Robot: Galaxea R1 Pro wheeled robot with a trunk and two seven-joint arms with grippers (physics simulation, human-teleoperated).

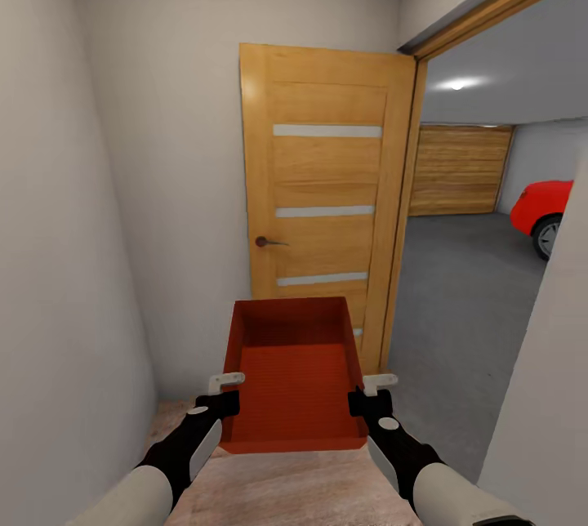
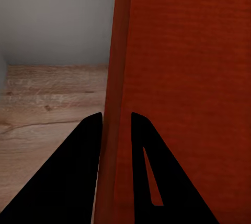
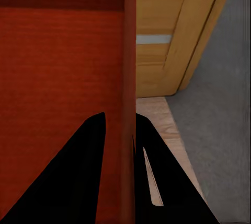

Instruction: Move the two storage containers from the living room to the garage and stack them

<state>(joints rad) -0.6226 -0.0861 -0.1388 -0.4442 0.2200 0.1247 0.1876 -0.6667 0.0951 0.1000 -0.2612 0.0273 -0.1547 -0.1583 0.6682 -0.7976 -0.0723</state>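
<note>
Bin [image 1: 296, 375] held level ahead of trunk, above wood floor [image 1: 286, 485], facing open door [image 1: 327, 199]. Left gripper [image 1: 222, 393] pinches left wall, right gripper [image 1: 369, 394] pinches right wall. Garage [image 1: 465, 281] through doorway, rightward. Risk: turning right, bin probably clips door edge, slips from pinch.

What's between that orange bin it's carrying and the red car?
In the head view: the open wooden door, its frame, then bare grey garage floor between the storage container and the red car.
</note>
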